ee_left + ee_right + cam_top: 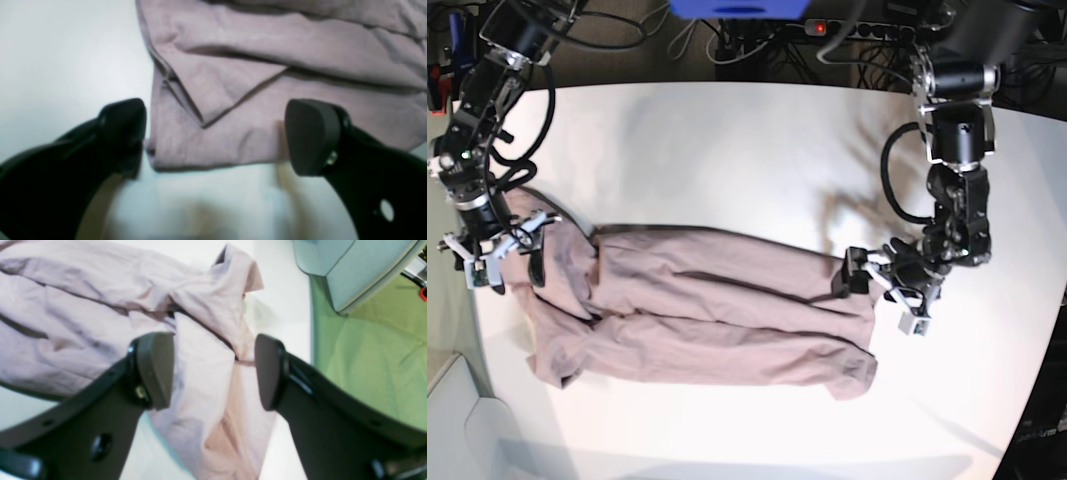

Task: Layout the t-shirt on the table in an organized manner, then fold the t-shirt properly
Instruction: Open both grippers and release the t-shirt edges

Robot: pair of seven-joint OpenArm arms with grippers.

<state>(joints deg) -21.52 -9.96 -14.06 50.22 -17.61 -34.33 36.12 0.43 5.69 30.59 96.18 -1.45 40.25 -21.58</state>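
Mauve t-shirt [707, 320] spread lengthwise on smooth white table [727, 150], creased and bunched.

Soft cotton, folded layers, hemmed corner lapped over near left gripper [213, 133]. Left gripper jaws spread wide, straddling shirt corner, nothing clamped. Right gripper [213, 370] jaws wide apart over crumpled sleeve end, nothing held.

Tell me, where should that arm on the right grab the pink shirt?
Probably the t-shirt corner lying flat between the open left gripper fingers. Come straight down from above, off the bare table side: two free edges meet there, and a folded flap overlaps just behind, so pinching deeper risks catching extra layers.
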